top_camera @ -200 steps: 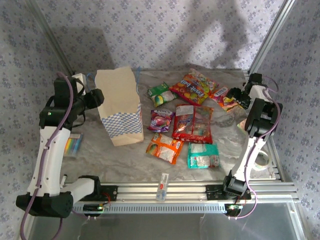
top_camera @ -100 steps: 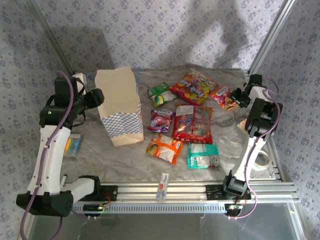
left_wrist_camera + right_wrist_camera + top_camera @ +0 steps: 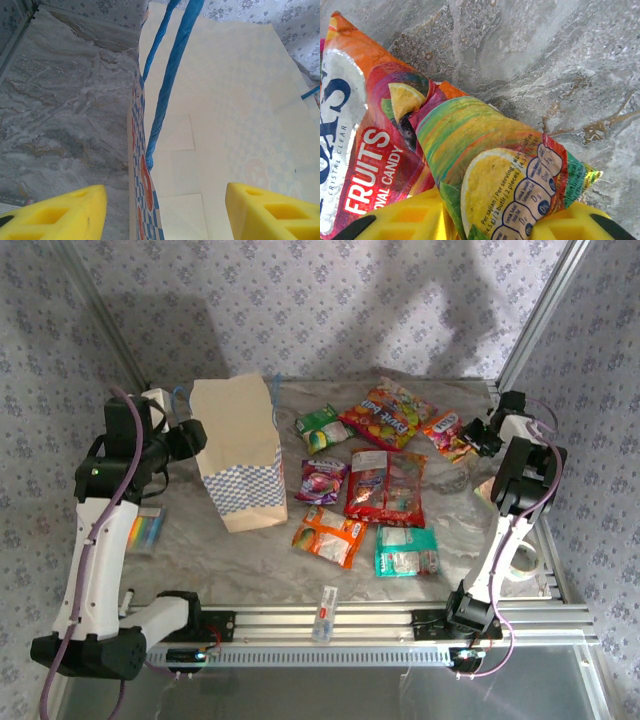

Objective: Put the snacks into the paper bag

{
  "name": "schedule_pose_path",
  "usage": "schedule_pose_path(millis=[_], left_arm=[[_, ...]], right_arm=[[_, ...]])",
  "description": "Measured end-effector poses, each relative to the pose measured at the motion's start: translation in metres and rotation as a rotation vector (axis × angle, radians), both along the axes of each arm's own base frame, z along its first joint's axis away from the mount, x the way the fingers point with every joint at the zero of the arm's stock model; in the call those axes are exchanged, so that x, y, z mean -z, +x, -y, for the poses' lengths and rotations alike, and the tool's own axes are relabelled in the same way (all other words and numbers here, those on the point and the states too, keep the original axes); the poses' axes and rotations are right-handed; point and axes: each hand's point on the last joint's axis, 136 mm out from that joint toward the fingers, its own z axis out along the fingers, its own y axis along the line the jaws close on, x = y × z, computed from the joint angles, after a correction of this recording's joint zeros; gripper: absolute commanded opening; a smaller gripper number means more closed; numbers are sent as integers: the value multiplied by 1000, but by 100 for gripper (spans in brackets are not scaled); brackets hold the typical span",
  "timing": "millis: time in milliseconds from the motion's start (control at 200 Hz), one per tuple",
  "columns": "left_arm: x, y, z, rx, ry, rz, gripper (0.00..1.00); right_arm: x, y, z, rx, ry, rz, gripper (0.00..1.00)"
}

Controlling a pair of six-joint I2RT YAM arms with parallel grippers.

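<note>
The paper bag (image 3: pixel 238 450) stands at the back left, tan with a blue checkered band. My left gripper (image 3: pixel 195 435) is open astride its left wall: in the left wrist view one yellow finger (image 3: pixel 55 215) is outside over the table, the other (image 3: pixel 275 215) over the bag's pale inside (image 3: pixel 225 115), by a blue cord handle (image 3: pixel 167 75). My right gripper (image 3: pixel 478 437) at the far right is closing on a red-orange fruit candy packet (image 3: pixel 445 432), whose folded end (image 3: pixel 485 150) is bunched between the fingers. Other snacks lie mid-table: red (image 3: pixel 388 412), green (image 3: pixel 322 427), purple (image 3: pixel 323 481).
More packets lie nearer the front: a red pair (image 3: pixel 386 487), orange (image 3: pixel 330 536) and teal (image 3: pixel 406 551). A clear tube (image 3: pixel 326 612) sits at the front rail, a striped item (image 3: pixel 147 531) at the left, a tape roll (image 3: pixel 520 562) by the right frame.
My right gripper is closing on the fruit candy packet, which has bunched up and shifted slightly back. The left arm has barely moved at the bag.
</note>
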Motion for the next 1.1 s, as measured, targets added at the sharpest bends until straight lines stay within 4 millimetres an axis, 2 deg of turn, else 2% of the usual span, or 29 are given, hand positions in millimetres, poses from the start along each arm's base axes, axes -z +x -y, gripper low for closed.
schedule_pose_path(millis=[110,305,525,675,875,1099], left_arm=[[-2,-1,0,0,-1,5,64],[-2,-2,0,0,-1,5,64],[-2,-3,0,1,-1,2,66],[-6,-4,1,4,-4,8,66],[-9,-4,4,21,-11,12,66],[-20,6,6,33,-3,25,65]], right_arm=[[0,0,0,-1,1,0,23],[-3,-3,-2,-1,4,-2,21],[-5,-18,-9,-7,10,-25,19],[-9,-28,-16,-17,7,-37,14],[-21,-41,-35,-56,-18,-27,8],[-43,-46,-49,-80,-57,34,7]])
